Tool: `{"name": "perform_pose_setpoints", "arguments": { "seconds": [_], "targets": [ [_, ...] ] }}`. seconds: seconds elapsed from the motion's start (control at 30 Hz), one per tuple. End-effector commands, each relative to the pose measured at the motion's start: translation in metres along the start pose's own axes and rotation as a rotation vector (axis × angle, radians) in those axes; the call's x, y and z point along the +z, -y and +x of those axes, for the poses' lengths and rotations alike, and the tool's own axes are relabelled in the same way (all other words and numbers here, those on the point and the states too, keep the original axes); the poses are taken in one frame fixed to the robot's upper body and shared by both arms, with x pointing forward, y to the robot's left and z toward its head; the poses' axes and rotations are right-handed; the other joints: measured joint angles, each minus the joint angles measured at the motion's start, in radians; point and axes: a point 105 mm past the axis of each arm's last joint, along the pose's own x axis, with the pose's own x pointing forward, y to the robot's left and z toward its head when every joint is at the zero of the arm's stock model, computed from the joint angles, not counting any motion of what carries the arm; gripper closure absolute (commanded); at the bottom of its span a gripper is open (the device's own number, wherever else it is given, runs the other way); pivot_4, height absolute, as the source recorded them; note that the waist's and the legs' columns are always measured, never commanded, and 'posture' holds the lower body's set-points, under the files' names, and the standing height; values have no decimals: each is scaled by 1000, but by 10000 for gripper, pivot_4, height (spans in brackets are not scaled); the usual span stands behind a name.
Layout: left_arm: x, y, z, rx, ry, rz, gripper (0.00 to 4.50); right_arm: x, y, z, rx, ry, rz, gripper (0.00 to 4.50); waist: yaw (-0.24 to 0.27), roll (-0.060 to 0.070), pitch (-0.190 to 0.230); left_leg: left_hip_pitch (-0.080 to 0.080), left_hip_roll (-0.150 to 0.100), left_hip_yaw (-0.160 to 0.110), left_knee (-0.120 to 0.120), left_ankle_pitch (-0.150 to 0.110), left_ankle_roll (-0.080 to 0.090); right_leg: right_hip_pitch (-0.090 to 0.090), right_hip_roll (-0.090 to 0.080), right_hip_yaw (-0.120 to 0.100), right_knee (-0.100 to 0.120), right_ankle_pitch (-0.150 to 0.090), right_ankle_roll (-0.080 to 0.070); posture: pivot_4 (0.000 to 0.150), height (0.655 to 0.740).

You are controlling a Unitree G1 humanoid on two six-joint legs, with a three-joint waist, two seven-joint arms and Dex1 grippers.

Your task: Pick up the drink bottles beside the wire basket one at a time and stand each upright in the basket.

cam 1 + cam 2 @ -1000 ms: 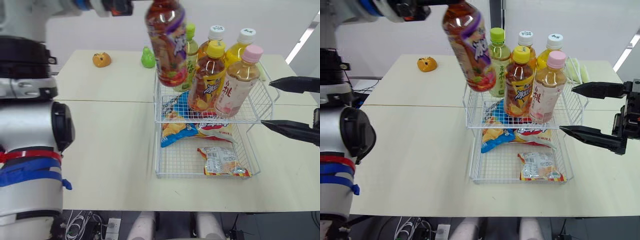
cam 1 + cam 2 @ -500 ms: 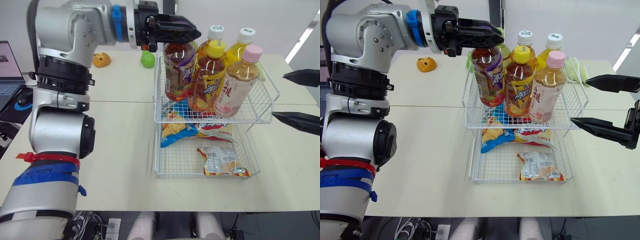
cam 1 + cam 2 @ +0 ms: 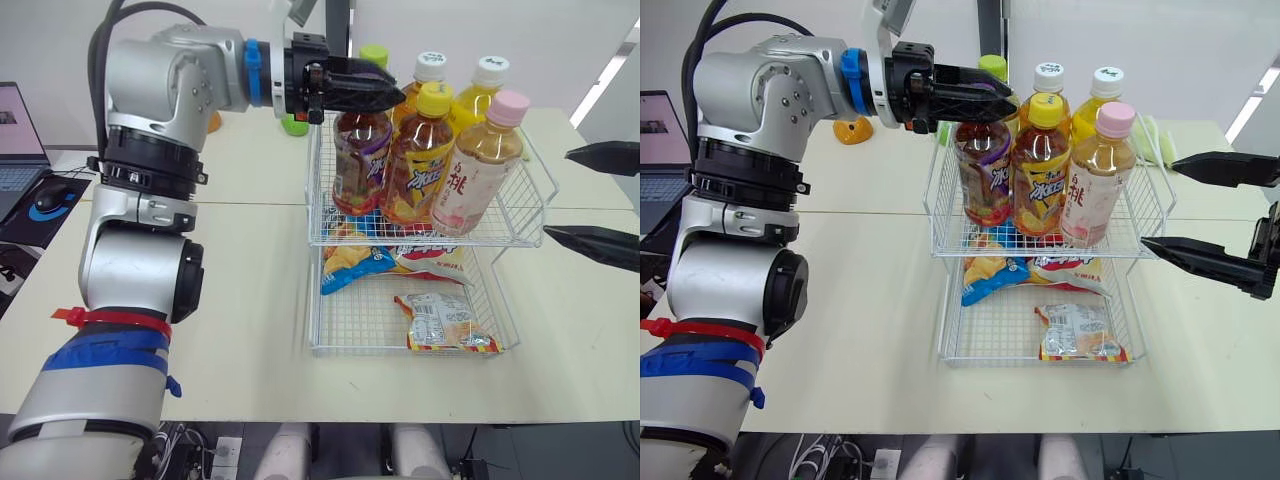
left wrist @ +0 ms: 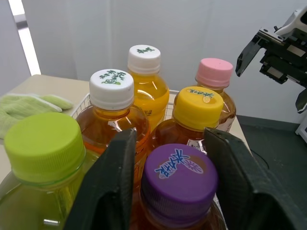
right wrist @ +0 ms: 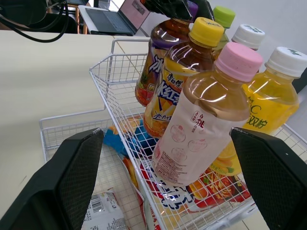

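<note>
Left gripper [image 3: 1008,98] reaches level over the upper tier of the wire basket [image 3: 1040,252], its fingers [image 4: 112,187] set on either side of the cap of the purple-capped bottle [image 3: 985,180]. From the wrist view they sit close to the cap but are opening and have let go of it.

The bottle stands upright in the upper tier at the front-left corner, its base on the wire floor. Just beside it are the yellow-capped bottle [image 3: 1038,170] and the pink-capped bottle [image 3: 1095,180]. Behind them stand two white-capped bottles [image 3: 1051,80] and a green-capped bottle [image 3: 992,68], all upright and packed close.

Right gripper [image 3: 1158,201] hangs off the basket's right side with its fingers spread wide, holding nothing and clear of the wire.

Lower tier holds snack packets [image 3: 1075,335]. On the table [image 3: 860,300], an orange toy [image 3: 850,130] lies well apart at the far left.
</note>
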Motion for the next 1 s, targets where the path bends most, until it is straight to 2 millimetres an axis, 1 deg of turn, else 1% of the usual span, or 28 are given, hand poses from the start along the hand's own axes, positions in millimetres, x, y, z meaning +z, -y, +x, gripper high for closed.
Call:
{"name": "perform_pose_setpoints", "arguments": {
  "seconds": [0.03,0.1,0.13,0.27,0.37,0.5,0.6,0.7,0.8,0.87,0.93,1.0],
  "targets": [
    [14,6,-5,-19,32,51,8365,9,1,-4,-21,5,-50,0,0,0,0,0,0,0,0,0,0,0,0,0,0,0,0,1500,7400],
    [16,7,-7,-27,35,49,2018,9,1,-4,-21,4,-51,0,0,0,0,0,0,0,0,0,0,0,0,0,0,0,0,1500,7400],
    [18,9,-10,-33,39,52,403,9,1,-4,-20,3,-51,0,-1,0,0,0,0,0,0,0,0,0,0,0,0,0,0,1500,7400],
    [31,14,-19,-45,66,66,403,10,2,-5,-23,1,-54,0,-2,0,0,0,0,0,0,0,0,0,0,0,0,0,0,1500,7400],
    [43,17,-33,-35,97,82,403,11,3,-6,-30,-1,-59,0,-2,0,0,0,0,0,0,0,0,0,0,0,0,0,0,1500,7400],
    [62,13,-56,62,147,109,403,13,7,-8,-45,7,-72,0,-2,0,0,0,0,0,0,0,0,0,0,0,0,0,0,1500,7400],
    [65,10,-78,159,125,163,403,17,11,-10,-61,24,-76,0,-3,0,0,1,0,0,0,0,0,0,0,0,0,0,0,1500,7400],
    [62,4,-101,298,78,234,403,21,17,-15,-94,43,-81,0,-3,0,0,1,0,0,0,0,0,0,0,0,0,0,0,1500,7400],
    [56,-9,-136,508,56,299,403,21,29,-23,-162,54,-83,0,-2,0,0,1,0,0,0,0,0,0,0,1,0,0,0,1500,7400],
    [44,-14,-159,635,11,336,403,18,37,-32,-209,43,-80,0,-3,1,0,1,0,0,0,0,0,0,0,1,1,0,0,1500,7400],
    [28,-19,-180,750,-45,308,403,15,45,-40,-253,30,-88,0,-3,1,-1,2,0,1,0,0,0,0,0,2,1,0,0,1500,7400],
    [11,-18,-200,822,-91,303,403,12,54,-48,-299,24,-98,0,-2,1,-1,2,0,1,0,0,0,0,0,2,1,0,0,1500,7400]
  ]
}}
